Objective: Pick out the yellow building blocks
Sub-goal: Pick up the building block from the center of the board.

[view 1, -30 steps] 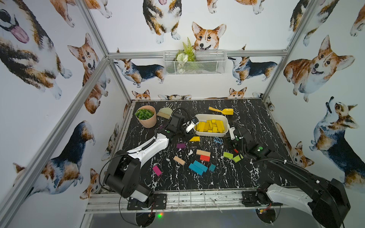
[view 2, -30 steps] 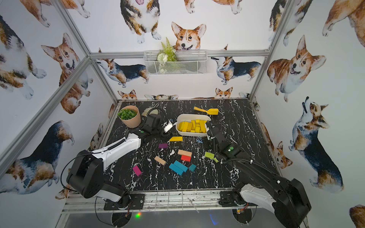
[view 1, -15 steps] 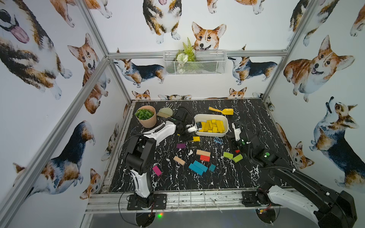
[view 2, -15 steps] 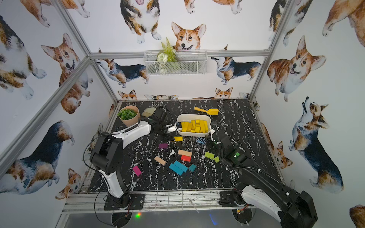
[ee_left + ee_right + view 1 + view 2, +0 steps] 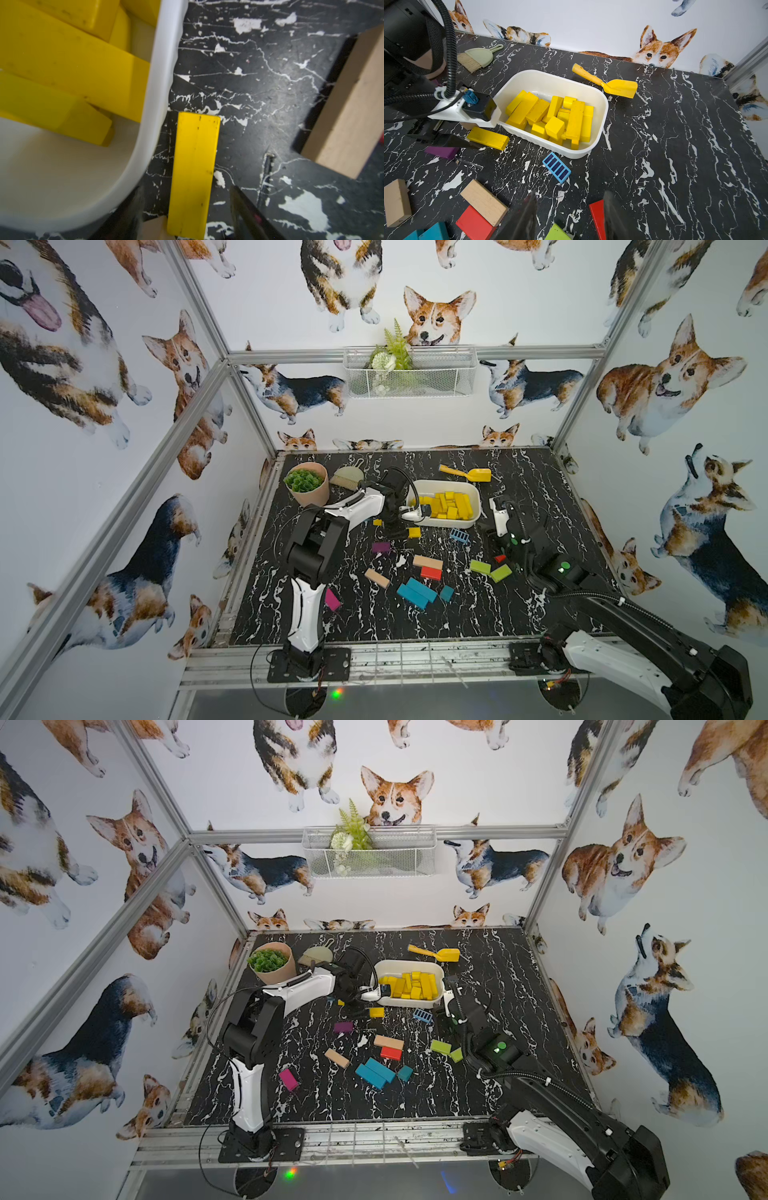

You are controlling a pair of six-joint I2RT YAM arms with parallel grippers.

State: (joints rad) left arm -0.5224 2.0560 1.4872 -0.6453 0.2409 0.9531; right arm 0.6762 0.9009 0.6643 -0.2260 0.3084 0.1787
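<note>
A yellow building block [image 5: 195, 170], a flat bar, lies on the black marble table just outside the white tub [image 5: 162, 83]. My left gripper [image 5: 186, 189] straddles it, open, with a gap on each side. In both top views the bar [image 5: 414, 532] [image 5: 376, 1012] shows by the left gripper [image 5: 402, 532]. A small yellow block [image 5: 377, 522] lies left of it. Several yellow blocks [image 5: 556, 118] [image 5: 446, 504] are piled in the tub [image 5: 604, 116]. My right gripper [image 5: 570, 194] [image 5: 496, 545] hovers open and empty beside a red wedge [image 5: 597, 218].
A yellow shovel [image 5: 467, 474], brush [image 5: 347, 478] and plant pot [image 5: 307, 485] stand at the back. A blue fence piece [image 5: 556, 167] lies in front of the tub. Tan [image 5: 428, 562], red [image 5: 431, 573], blue [image 5: 417, 593], purple [image 5: 381, 547], green [image 5: 480, 567] and pink [image 5: 332, 599] blocks are scattered nearer the front.
My left arm has lowered its elbow and swung the gripper down around the yellow bar beside the tub, jaws narrowing slightly. The right gripper has barely shifted.
</note>
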